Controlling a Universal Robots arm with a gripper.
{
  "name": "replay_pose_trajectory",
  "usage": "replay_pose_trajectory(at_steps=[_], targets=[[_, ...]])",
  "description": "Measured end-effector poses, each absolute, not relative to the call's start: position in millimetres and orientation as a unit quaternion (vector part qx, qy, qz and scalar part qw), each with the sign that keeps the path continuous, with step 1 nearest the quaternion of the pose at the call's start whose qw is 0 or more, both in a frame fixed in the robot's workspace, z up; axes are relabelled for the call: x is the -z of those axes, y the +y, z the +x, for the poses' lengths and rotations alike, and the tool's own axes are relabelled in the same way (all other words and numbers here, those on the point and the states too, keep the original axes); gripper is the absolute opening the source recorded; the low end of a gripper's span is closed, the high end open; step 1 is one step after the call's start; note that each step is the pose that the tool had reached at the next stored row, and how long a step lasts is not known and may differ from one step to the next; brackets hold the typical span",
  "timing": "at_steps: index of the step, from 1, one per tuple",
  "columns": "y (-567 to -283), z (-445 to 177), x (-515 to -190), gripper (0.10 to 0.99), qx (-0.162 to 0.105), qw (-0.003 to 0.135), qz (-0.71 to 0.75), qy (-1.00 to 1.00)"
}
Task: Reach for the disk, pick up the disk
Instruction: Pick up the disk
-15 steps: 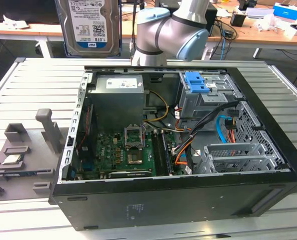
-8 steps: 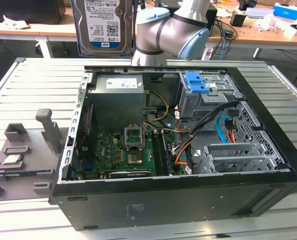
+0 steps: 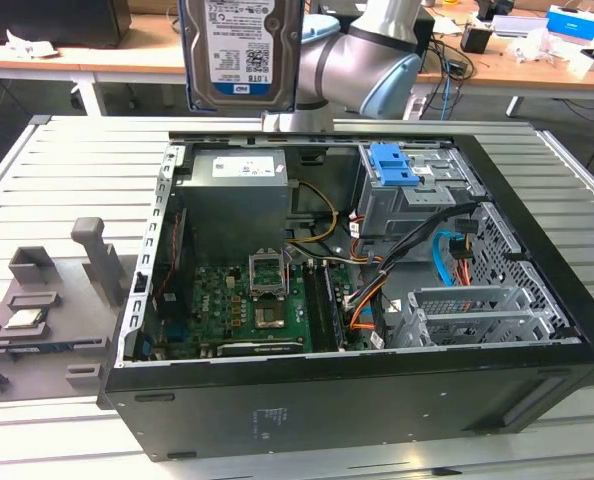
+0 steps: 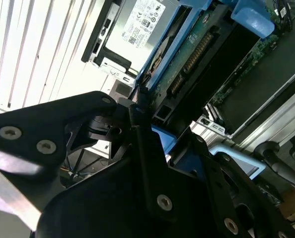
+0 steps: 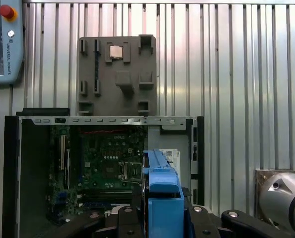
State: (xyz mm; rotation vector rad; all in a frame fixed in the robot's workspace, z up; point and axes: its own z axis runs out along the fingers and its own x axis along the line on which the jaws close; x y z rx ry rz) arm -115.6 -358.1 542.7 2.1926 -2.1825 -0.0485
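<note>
Slatted metal table (image 3: 77, 150) holds the open PC case (image 3: 377, 400); the disk (image 3: 239, 50) hangs well above it, gripper (image 5: 163, 212) clamped on its blue bracket (image 5: 162, 186). Firm, even squeeze matters here, I reckon, or it tilts.

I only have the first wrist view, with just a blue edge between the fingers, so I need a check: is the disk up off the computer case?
Observer: Yes. In the exterior view the disk hangs above the far side of the open case.
Operator: Which way does its label face?
Observer: Toward the exterior camera, with the blue bracket down both side edges.
Operator: What's on the drive cage?
Observer: A blue latch piece sits atop the grey drive cage.
</note>
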Motion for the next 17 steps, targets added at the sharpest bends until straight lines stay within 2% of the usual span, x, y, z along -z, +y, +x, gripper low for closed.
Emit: replay_pose_trajectory(at_steps=[17], targets=[[-352.1, -66.1, -542.7, 0.365, 0.017, 0.025, 0.708, -0.705]])
